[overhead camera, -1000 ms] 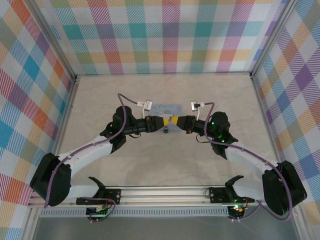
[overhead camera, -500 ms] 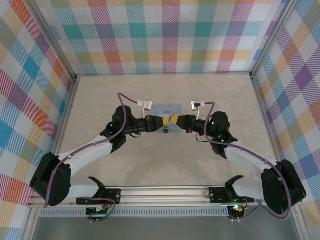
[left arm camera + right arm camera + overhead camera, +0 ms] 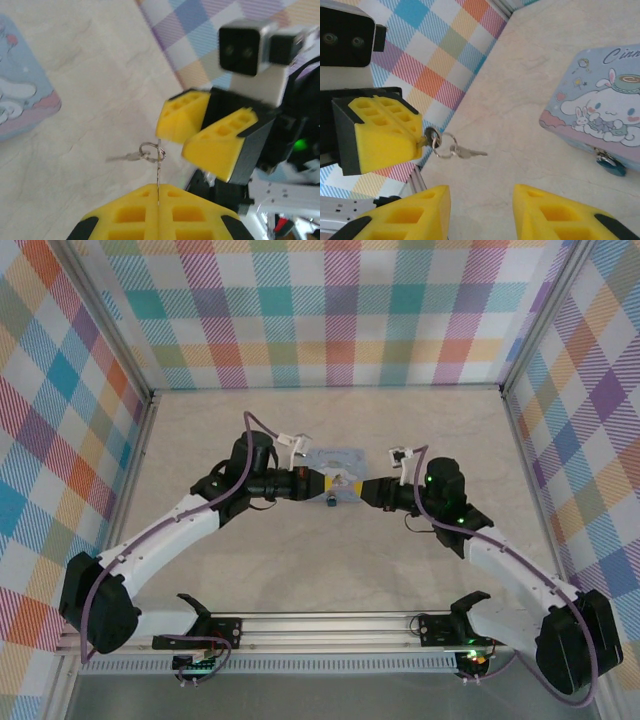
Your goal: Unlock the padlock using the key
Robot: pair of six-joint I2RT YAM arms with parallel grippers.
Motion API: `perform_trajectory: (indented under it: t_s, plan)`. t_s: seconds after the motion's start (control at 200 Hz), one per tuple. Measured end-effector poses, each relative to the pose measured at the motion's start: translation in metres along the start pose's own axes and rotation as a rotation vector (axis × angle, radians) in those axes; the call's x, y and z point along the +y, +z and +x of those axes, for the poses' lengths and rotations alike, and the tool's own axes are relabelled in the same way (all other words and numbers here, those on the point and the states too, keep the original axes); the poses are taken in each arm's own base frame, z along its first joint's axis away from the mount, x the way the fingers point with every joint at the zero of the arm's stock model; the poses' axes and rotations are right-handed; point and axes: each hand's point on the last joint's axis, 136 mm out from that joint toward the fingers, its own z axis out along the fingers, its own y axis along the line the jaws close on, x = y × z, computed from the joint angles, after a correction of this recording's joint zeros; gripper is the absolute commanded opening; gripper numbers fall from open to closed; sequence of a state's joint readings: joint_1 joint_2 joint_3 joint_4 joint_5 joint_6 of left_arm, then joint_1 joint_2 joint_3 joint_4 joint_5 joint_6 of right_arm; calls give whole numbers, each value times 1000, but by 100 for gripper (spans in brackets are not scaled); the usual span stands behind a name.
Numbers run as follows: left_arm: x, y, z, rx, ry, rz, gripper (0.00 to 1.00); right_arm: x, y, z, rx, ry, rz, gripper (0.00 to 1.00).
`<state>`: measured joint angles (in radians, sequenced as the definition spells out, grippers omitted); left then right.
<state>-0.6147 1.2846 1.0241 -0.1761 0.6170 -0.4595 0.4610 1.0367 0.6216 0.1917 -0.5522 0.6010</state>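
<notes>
My left gripper (image 3: 158, 192) is shut on the thin pale key (image 3: 158, 172), seen edge-on between its yellow fingers. A ring (image 3: 151, 151) with a second small key (image 3: 125, 157) dangles from it. In the right wrist view the held key (image 3: 427, 136) sticks out of the left fingers (image 3: 385, 132). My right gripper (image 3: 480, 200) is open with nothing between its fingers, a short way from the keys. The dark teal padlock (image 3: 610, 165) hangs at the front of the pale blue cartoon box (image 3: 600, 115). From above, both grippers' fingers hover over the front part of the box (image 3: 335, 458), just behind the padlock (image 3: 329, 502).
Checked walls enclose the pale tabletop (image 3: 330, 570) on three sides. The arm bases sit on a metal rail (image 3: 330, 625) at the near edge. The right gripper's fingers (image 3: 200, 130) face the left wrist camera closely.
The right gripper has opened, let go of the key and drawn back to the right. The left gripper has shut on the key, and the left arm has shifted slightly.
</notes>
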Motion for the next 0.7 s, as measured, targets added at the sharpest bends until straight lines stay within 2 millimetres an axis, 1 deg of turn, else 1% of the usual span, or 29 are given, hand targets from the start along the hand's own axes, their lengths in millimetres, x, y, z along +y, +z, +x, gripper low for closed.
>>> perform_trajectory:
  t_s: [0.12,0.195,0.34,0.475,0.57,0.7]
  plan:
    - [4,0,10,95,10,-38,0,7,-1,0,34,-27,-7,47]
    - [5,1,20,158,9,-38,0,15,-2,0,53,-45,-35,49]
    - [4,0,38,245,4,-10,0,29,-3,1,83,-58,-109,48]
    - [-7,-3,40,270,29,37,0,36,2,8,135,-46,-172,48]
    - [-15,-5,37,270,57,69,0,37,3,13,161,-37,-194,53]
    - [-24,-7,37,276,73,112,0,44,1,15,178,-42,-230,51]
